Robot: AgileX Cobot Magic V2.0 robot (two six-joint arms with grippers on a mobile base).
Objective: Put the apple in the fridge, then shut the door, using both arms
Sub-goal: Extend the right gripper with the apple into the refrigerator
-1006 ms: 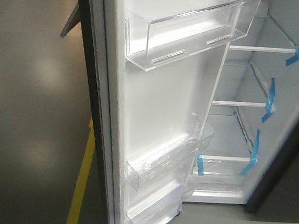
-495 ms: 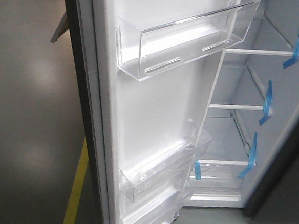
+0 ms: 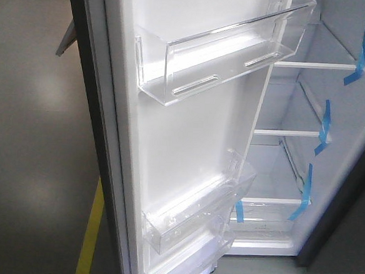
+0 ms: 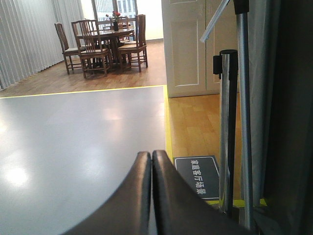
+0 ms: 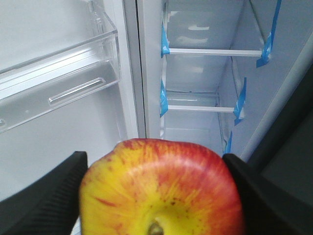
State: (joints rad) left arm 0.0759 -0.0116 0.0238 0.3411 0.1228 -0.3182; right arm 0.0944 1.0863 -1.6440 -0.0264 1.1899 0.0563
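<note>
The red and yellow apple (image 5: 161, 191) fills the bottom of the right wrist view, its stem end toward the camera. My right gripper (image 5: 155, 169) is shut on it, a black finger pressed against each side. Ahead stands the fridge (image 5: 205, 78), white inside, with glass shelves and blue tape strips. Its door (image 3: 188, 144) hangs wide open, the white inner face with clear bins toward me. My left gripper (image 4: 151, 155) is shut with nothing between its pads and points out over the grey floor, away from the fridge. Neither gripper shows in the front view.
Clear door bins (image 3: 219, 58) jut out to the left of the fridge opening. A dark cabinet side (image 3: 345, 236) borders the fridge on the right. In the left wrist view, metal posts (image 4: 227, 132), a floor sign (image 4: 198, 176) and a distant dining set (image 4: 105, 41) are seen.
In the front view the door and fridge have shifted slightly left and the door bins sit a little lower-left; the viewpoint is turning toward the fridge opening.
</note>
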